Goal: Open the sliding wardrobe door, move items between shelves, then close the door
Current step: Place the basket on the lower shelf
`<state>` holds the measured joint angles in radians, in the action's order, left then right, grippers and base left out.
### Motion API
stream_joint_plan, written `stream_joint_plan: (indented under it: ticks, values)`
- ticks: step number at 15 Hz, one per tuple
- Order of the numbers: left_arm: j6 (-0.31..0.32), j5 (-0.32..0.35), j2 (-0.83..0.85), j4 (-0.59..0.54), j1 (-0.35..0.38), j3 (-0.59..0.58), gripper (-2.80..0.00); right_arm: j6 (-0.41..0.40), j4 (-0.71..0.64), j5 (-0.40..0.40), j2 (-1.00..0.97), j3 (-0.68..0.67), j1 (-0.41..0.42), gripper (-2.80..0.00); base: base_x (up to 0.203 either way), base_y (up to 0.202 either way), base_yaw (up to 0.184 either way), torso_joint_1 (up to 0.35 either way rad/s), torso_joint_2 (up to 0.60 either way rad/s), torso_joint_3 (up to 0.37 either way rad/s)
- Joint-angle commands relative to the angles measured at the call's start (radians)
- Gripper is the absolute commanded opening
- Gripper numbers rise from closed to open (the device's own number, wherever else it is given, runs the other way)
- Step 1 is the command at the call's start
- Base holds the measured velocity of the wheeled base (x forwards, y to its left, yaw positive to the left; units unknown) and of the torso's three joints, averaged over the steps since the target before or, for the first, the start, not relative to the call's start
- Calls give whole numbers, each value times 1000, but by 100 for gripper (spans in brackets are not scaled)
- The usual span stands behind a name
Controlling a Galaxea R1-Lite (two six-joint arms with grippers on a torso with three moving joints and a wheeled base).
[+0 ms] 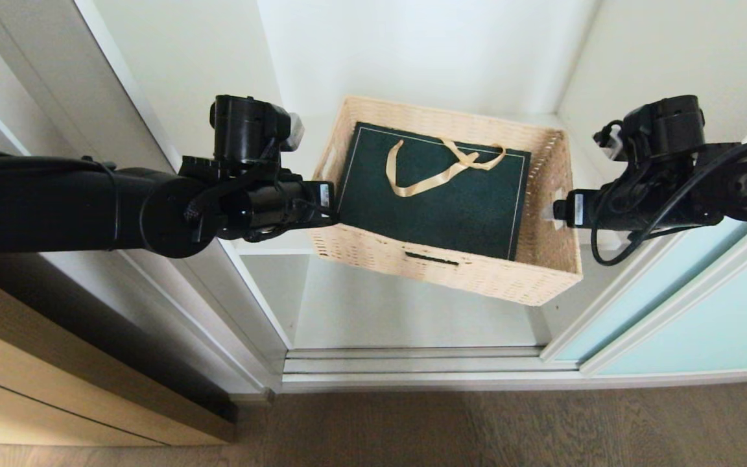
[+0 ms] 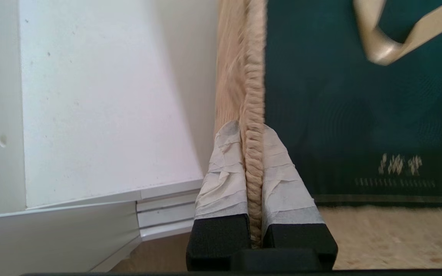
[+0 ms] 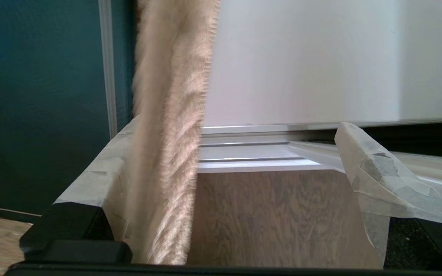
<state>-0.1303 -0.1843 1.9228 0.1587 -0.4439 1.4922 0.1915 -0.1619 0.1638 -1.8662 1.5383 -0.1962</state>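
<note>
**A:** Two grippers, one basket. The rectangular tan wicker basket [image 1: 545, 259] sits in the open wardrobe with its front end hanging out past the edge of the plain white shelf [image 1: 263, 243], and the flat dark green paper gift bag with the gold ribbon handle [image 1: 438, 194] lies inside it. How would you handle it?

**B:** Evenly. The left gripper [image 2: 253, 153] is pinched tight on the braided rim of the basket's left wall. The right gripper [image 3: 225, 153] straddles the right wall with its jaws spread wide: one taped finger [image 3: 102, 172] lies against the weave, the other stands apart.

**A:** So only one side is gripped?

**B:** By my reading, yes. I'd close the right one before any lift, then keep both wrists level so the bag doesn't slide. The frosted pale blue-green sliding door [image 1: 691, 311] stands pushed aside on the right, clear of the basket.
</note>
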Motion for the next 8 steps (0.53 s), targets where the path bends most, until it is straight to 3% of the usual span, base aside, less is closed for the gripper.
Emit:
stream_joint_plan:
  ticks: [1, 8]
  values:
    - [-3, -3, -1, 1, -1, 5, -280, 5, 5, -3, 25, 8, -3, 0, 0, 0, 0, 0, 0, 0]
    - [-5, -4, -2, 22, -1, -21, -280, 9, 2, -4, 4, 49, -35, 0, 0, 0, 0, 0, 0, 0]
